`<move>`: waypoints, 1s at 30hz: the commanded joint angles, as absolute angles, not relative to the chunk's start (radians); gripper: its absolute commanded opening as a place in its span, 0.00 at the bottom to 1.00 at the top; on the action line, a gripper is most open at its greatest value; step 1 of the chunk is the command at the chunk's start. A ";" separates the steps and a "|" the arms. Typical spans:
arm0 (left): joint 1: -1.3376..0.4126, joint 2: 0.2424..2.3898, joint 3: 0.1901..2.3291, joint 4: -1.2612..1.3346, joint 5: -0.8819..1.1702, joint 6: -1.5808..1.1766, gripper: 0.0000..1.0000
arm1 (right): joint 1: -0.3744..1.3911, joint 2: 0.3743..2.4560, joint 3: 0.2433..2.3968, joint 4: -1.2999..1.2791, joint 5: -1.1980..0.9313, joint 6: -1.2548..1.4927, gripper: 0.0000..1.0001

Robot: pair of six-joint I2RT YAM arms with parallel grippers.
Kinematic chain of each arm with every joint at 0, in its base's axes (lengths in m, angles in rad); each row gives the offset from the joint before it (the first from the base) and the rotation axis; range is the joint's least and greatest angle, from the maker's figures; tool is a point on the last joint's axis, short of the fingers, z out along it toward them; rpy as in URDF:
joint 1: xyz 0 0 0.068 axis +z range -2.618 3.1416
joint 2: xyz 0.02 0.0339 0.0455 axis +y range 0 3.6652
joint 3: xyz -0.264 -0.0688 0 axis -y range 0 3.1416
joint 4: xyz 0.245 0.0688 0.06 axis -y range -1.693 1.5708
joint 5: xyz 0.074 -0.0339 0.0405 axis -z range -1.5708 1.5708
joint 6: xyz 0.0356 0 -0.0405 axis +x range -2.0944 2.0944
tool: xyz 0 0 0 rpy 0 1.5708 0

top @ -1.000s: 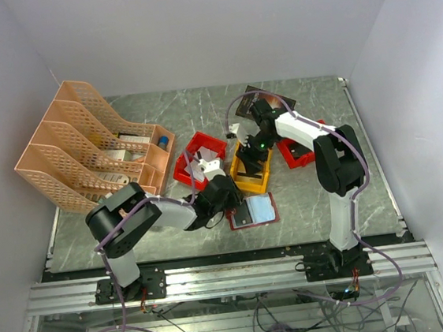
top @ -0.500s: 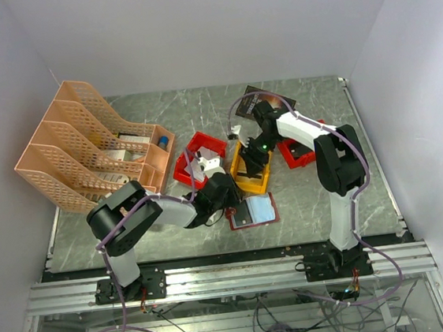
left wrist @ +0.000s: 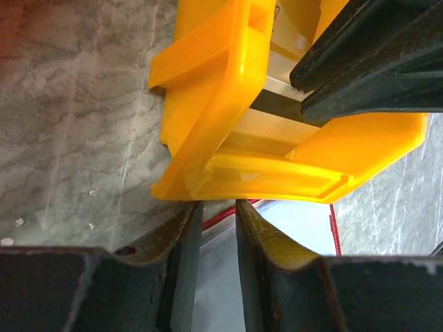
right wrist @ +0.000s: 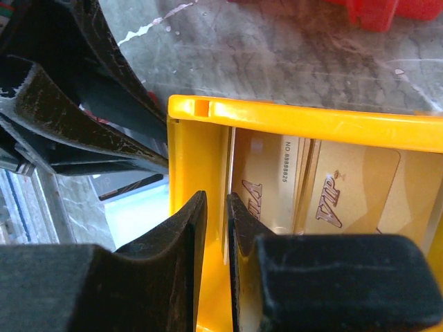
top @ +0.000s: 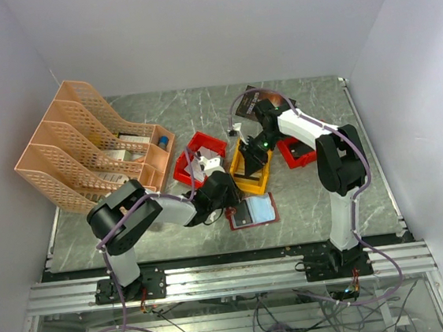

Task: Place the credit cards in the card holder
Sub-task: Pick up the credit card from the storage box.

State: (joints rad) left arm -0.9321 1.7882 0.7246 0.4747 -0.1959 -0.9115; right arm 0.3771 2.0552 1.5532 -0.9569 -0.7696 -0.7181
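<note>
The card holder [top: 255, 210] lies open on the table, its pale blue pockets up and its edge red [left wrist: 291, 228] [right wrist: 135, 207]. My left gripper [top: 226, 197] [left wrist: 218, 207] rests at its left edge, jaws a narrow gap apart with the pocket showing through. Gold credit cards [right wrist: 346, 187] printed "VIP" lie in the yellow bin [top: 249, 185] [left wrist: 228, 90] [right wrist: 311, 121]. My right gripper [top: 254, 161] [right wrist: 216, 200] reaches into that bin at its near wall. It is nearly shut around the thin edge of one upright card [right wrist: 225, 207].
Two red bins [top: 201, 156] [top: 295, 152] flank the yellow one. An orange file rack [top: 93, 152] fills the left side. A dark booklet [top: 263, 98] lies at the back. My right fingers [left wrist: 367, 62] show dark above the bin in the left wrist view.
My right gripper's jaws have closed in from wide to nearly shut inside the yellow bin. The left arm and the card holder have not moved.
</note>
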 commanded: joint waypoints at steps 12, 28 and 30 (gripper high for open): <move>-0.912 1.792 0.750 0.518 -0.211 -0.894 0.36 | 0.388 2.069 1.528 -1.019 -0.824 -0.715 0.28; -0.910 1.777 0.737 0.526 -0.207 -0.896 0.36 | 0.388 2.082 1.518 -1.026 -0.835 -0.719 0.12; -0.910 1.773 0.731 0.529 -0.207 -0.897 0.36 | 0.388 2.080 1.519 -1.026 -0.839 -0.719 0.11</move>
